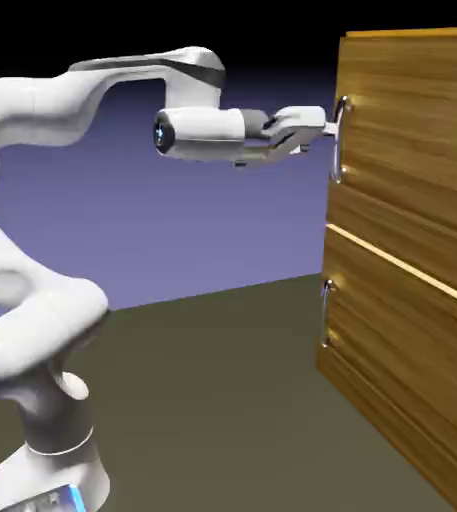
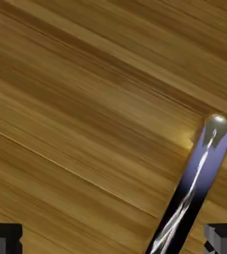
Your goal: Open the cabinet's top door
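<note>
"Where is the top door (image 1: 417, 125) sitting?"

"In the exterior view it's standing at two o'clock, forming the upper part of the wooden cabinet (image 1: 347, 215). Its long silver handle (image 1: 339, 150) is running nearly upright along the door's near-side edge, the one facing the robot."

"And the arm (image 1: 37, 325)?"

"It's rising from seven o'clock, bending over at ten, and pointing its gripper (image 1: 331, 129) toward three, right up at that handle."

"Are the jaws gripping it?"

"No, they're standing wide apart, released. In the hand view one fingertip (image 2: 5, 239) is showing between seven and eight o'clock, the other between four and five. The handle is slanting from three o'clock down to five, passing nearer the second fingertip, with wood grain filling most of the rest."

"Is either finger touching the bar?"

"I can't tell from these angles."

"What's lying below?"

"The lower door (image 1: 397, 350) is sitting at four o'clock in the exterior view, carrying a shorter silver handle (image 1: 325, 315). A pale seam (image 1: 402, 264) is running between the two doors."
</note>
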Controlling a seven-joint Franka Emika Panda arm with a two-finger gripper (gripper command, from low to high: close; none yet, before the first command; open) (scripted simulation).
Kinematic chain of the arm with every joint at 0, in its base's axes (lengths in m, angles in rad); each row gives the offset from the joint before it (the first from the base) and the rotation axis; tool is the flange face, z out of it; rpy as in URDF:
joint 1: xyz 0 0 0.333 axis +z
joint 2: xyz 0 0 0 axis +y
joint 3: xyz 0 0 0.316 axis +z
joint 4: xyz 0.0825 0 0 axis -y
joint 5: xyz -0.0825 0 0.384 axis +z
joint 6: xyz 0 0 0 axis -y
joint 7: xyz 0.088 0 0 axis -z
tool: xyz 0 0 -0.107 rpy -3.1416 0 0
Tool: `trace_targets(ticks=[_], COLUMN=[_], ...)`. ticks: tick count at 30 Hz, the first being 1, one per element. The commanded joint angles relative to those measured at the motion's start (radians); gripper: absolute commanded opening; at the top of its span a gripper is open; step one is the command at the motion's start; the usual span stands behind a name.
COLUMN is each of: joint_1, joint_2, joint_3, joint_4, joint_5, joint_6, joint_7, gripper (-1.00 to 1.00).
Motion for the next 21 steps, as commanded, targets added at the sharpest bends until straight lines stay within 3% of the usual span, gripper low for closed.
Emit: trace_targets(ticks=[1, 7, 14, 15, 21], joint_1=[-0.016, -0.107, -0.299, -0.299, -0.118], joint_2=[-0.005, -0.034, 0.022, 0.022, 0.018], joint_3=[0.017, 0.111, 0.240, 0.240, 0.094], joint_4=[0.010, 0.065, 0.200, 0.200, 0.056], joint_5=[0.044, 0.286, 0.311, 0.311, 0.233], joint_6=[-0.001, -0.009, -0.029, -0.029, -0.121], joint_7=[0.021, 0.139, 0.131, 0.131, 0.140], gripper=[0.00, 0.00, 0.00, -1.00, -1.00])
